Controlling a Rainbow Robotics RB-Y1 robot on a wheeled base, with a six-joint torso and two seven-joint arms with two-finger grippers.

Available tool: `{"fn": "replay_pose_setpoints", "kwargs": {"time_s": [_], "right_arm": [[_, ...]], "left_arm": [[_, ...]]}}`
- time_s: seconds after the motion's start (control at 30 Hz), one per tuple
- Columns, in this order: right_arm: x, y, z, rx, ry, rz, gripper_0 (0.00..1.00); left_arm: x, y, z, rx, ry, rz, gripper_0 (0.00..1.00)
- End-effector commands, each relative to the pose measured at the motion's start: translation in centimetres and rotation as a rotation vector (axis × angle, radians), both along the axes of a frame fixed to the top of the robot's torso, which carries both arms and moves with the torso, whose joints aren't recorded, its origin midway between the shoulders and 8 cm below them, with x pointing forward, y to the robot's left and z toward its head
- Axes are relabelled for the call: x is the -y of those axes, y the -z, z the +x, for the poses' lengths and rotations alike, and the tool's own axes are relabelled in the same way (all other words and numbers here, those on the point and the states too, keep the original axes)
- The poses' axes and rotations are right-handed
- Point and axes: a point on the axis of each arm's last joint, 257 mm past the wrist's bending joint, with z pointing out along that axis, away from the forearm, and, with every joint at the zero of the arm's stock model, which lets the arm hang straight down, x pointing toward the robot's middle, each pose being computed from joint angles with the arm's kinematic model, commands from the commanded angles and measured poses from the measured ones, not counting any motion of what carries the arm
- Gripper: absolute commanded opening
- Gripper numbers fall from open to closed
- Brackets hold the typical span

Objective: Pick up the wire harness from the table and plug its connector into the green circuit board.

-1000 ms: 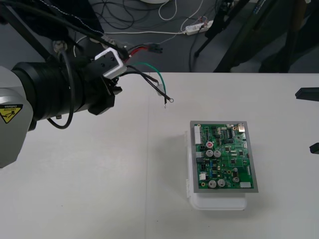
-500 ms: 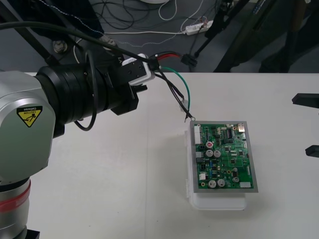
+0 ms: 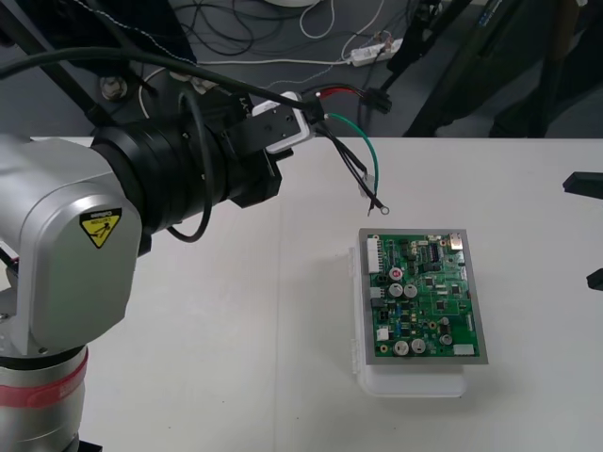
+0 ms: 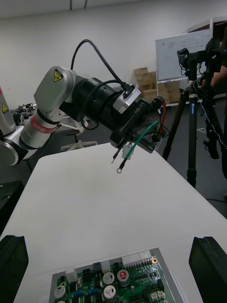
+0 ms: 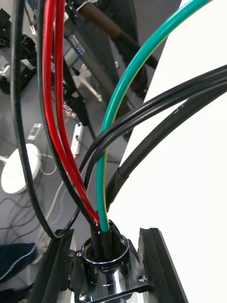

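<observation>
Plain light table [image 3: 188, 377]. The left arm [image 3: 75, 245] reaches in over its far-left part. I see the left claw [image 3: 303, 118] held up off the table near the far edge. Its fingers [image 5: 156, 265] are closed in tight on the wire harness [image 3: 363, 160], with the round metal socket [image 5: 105, 265] clamped between them. Red, black and green wires [image 5: 100, 189] fan out from the claw's tip and hang free. The black plug [image 3: 380, 99] is in the air just past the tip. The green circuit board [image 3: 426, 297] sits on its white base [image 3: 415, 384] on the table, below the dangling wires and apart from them. The right claw [image 3: 592, 229] is parked at its own side, fingers spread wide, facing the board.
</observation>
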Motion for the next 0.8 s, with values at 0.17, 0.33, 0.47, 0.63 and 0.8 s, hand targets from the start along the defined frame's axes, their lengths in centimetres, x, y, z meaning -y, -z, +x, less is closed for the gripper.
{"fn": "replay_pose_setpoints", "kwargs": {"time_s": [0.17, 0.33, 0.47, 0.63, 0.8], "right_arm": [[-1.3, -1.2, -2.2, -0.163, -0.026, 0.0, 1.0], [-2.1, -2.2, -0.7, -0.214, 0.077, 0.057, 1.0], [-2.2, -3.5, 1.1, -0.203, 0.164, 0.108, 1.0], [-3.3, -5.3, 2.0, -0.188, 0.225, 0.166, 1.0], [-4.6, -5.4, 1.6, -0.213, 0.242, 0.204, 1.0]], "left_arm": [[3.9, -4.0, -0.7, 0.107, 0.052, -0.097, 0.0], [5.0, -4.7, -0.7, 0.137, 0.07, -0.129, 0.0], [5.4, -5.1, -0.8, 0.151, 0.078, -0.145, 0.0], [5.4, -5.6, -0.8, 0.164, 0.078, -0.158, 0.0], [5.7, -5.8, -1.0, 0.172, 0.085, -0.164, 0.0]]}}
